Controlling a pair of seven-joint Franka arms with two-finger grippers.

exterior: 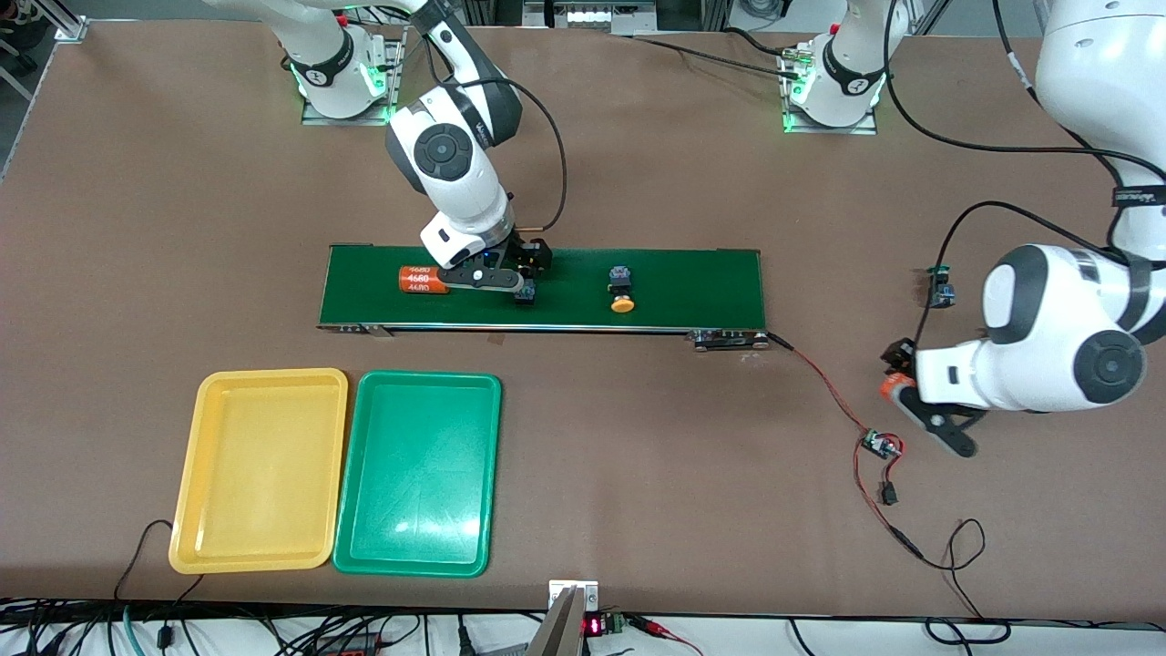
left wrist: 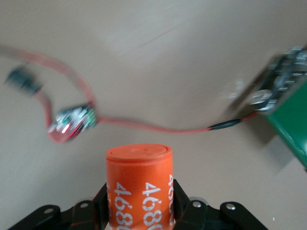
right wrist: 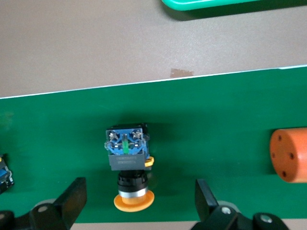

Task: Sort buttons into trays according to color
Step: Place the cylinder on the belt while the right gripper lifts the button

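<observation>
In the front view, the right gripper (exterior: 510, 278) hangs low over the conveyor belt (exterior: 692, 282), at about 9 o'clock from the belt's middle. A yellow-capped push-button (exterior: 526, 293) shows just under it, and an orange 4680 cylinder (exterior: 424, 280) lies on the belt at 9 o'clock from it. A second yellow-capped push-button (exterior: 622, 292) lies on the belt at 3 o'clock from the gripper. A push-button with what looks like a green cap (exterior: 940, 287) sits on the table (exterior: 638, 456) off the belt's end, toward the left arm. The yellow tray (exterior: 273, 374) and green tray (exterior: 428, 376) sit side by side, edges touching, at 7 o'clock from the belt. Both are empty.

In the left wrist view, the left gripper (left wrist: 139, 206) is closed around another orange 4680 cylinder (left wrist: 139, 182), which stands upright over bare table near the belt's red wiring (left wrist: 144, 125). It is not one of your buttons.

In the right wrist view, the fingers (right wrist: 72, 196) stand wide on either side of the yellow-capped push-button (right wrist: 127, 165) and do not touch it. It lies on its side on the belt. Expect it to be light, rigid plastic. Its round cap is smooth and likely to slip or roll, so close on the flat sides of the square black-and-blue body. Keep off the clear terminal end, which looks like the more delicate part. An edge of the green tray (right wrist: 230, 4) shows past the belt.
</observation>
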